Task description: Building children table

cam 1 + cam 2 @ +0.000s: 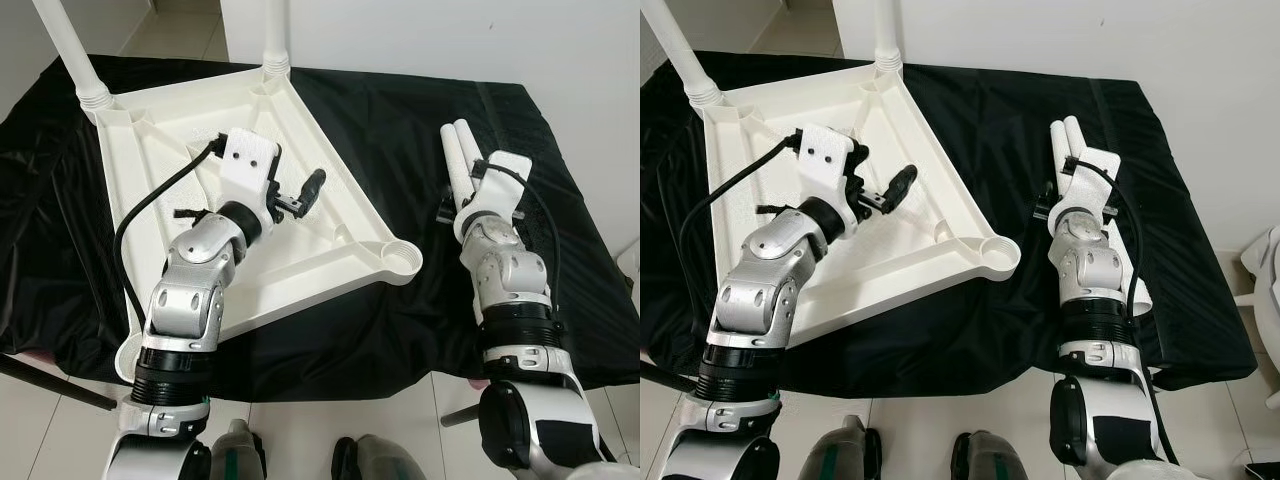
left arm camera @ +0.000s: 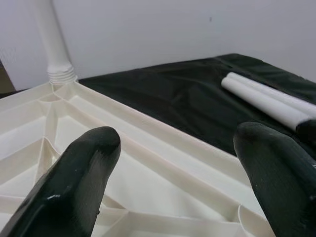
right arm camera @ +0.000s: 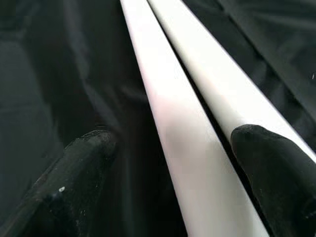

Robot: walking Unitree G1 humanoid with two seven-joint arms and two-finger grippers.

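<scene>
So I've got the tabletop [image 1: 330, 215] lying upside down on the black cloth [image 1: 400, 130], left side, with two legs [image 1: 72, 55] already standing in its far corners. My left gripper [image 2: 173, 168] hovers over its ribbed underside, fingers spread, holding nothing. The right gripper [image 3: 168, 177] is over on the right, fingers apart above two loose legs [image 1: 460, 160] lying side by side.

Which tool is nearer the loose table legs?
Right. The right tool hangs open directly over the two loose legs; the left tool is over the upturned tabletop.
</scene>
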